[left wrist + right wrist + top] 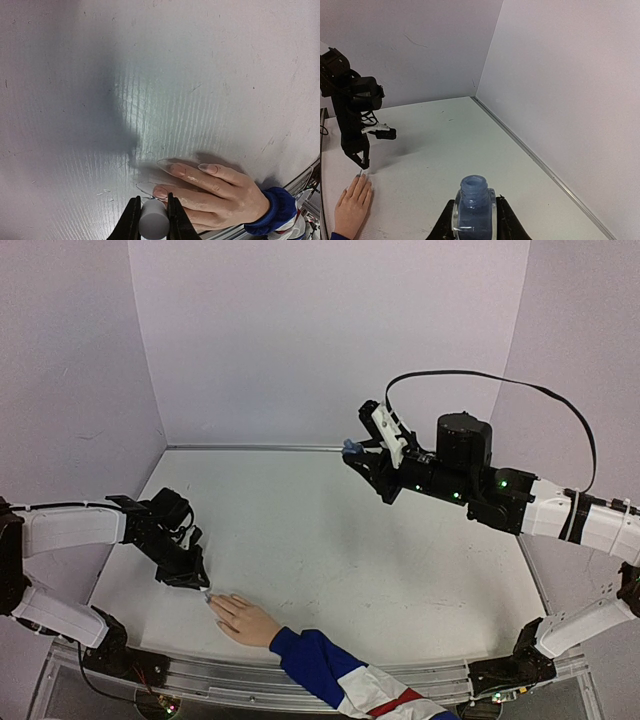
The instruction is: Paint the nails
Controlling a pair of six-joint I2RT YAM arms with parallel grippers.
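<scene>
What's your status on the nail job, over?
Left hand shut on white cap, down by the nails. Right hand shut on open blue bottle, held aloft. Nothing in the way.

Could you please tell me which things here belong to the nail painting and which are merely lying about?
Job: nails on the hand; open blue bottle in right gripper; white cap in left gripper.
Merely there: black cable; table.

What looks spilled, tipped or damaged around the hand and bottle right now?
Nothing stands out. The small blue open bottle is held mouth-up in the right pincer, with no spill on the white table. The left pincer grips a white cylindrical cap near the long nails of the pale hand.
</scene>
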